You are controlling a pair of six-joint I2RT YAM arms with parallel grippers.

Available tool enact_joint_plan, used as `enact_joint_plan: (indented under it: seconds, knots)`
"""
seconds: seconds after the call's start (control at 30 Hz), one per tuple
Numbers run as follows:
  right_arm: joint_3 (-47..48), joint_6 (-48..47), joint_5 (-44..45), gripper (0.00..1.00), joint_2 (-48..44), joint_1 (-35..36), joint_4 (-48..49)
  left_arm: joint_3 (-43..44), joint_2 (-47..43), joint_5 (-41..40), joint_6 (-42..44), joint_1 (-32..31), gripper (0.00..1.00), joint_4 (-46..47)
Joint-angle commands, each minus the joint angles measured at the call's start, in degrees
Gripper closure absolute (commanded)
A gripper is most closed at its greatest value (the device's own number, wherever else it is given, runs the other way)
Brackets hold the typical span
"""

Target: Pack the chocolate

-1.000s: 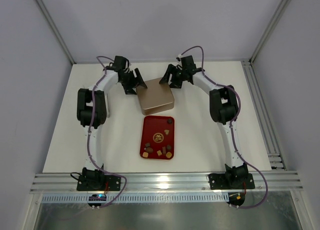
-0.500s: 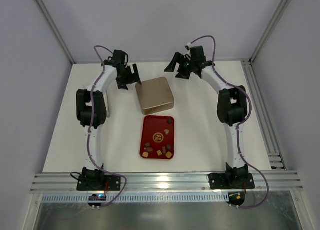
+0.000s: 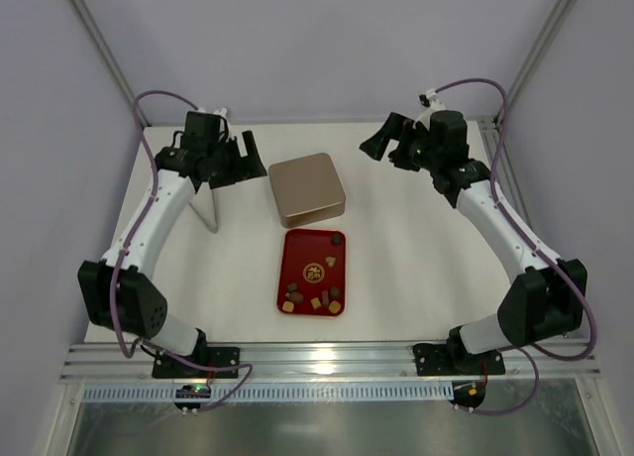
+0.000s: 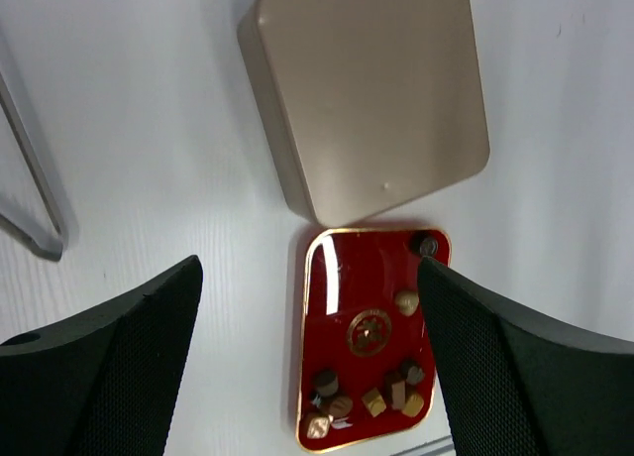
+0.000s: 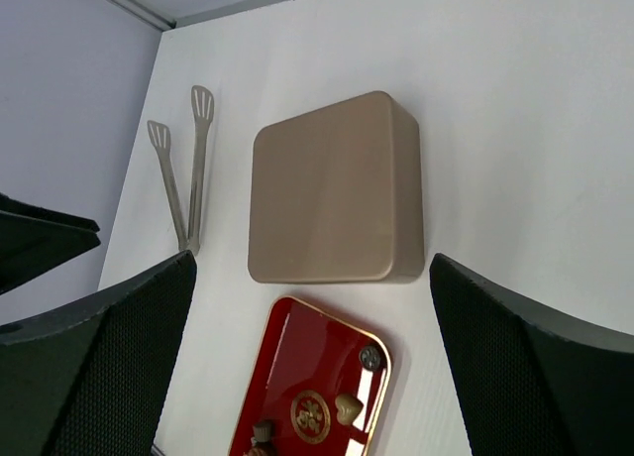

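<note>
Both grippers, left [image 3: 234,157] and right [image 3: 388,145], open and empty, have withdrawn from the gold box [image 3: 307,188]; chocolates [image 3: 315,299] remain on the red tray [image 3: 297,253].

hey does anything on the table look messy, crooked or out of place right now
Nothing spilled or damaged. The gold box sits slightly askew to the red tray, whose chocolates lie scattered, mostly at its near end. Tongs lie left of the box.

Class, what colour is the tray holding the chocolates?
Red, with a thin gold rim; the tray shows best in the left wrist view.
</note>
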Motion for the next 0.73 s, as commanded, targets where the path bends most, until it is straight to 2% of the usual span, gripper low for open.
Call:
enact_joint_plan:
  seconds: [0.0, 0.13, 0.3, 0.47, 0.7]
  knots:
    - [-6.49, -2.07, 5.27, 0.0, -9.52, 0.07, 1.47, -6.88, -9.35, -1.91, 2.2, -0.74, 0.13, 1.14]
    - [-16.15, -2.68, 8.96, 0.0, -18.5, 0.07, -0.63, -15.58, -18.23, -3.06, 3.52, -0.82, 0.13, 0.97]
    - [-24.42, -3.3, 13.97, 0.0, -28.86, 0.07, -3.54, -22.36, -26.84, -3.33, 3.69, -0.74, 0.13, 1.23]
    - [-27.25, -5.23, 15.12, 0.0, -33.54, -0.02, -3.98, -26.06, -30.72, -4.64, 4.48, -0.74, 0.13, 1.85]
    - [-26.73, -5.41, 17.14, 0.0, -34.07, 0.06, -3.02, -27.73, -31.96, -4.29, 4.57, -0.74, 0.13, 2.11]
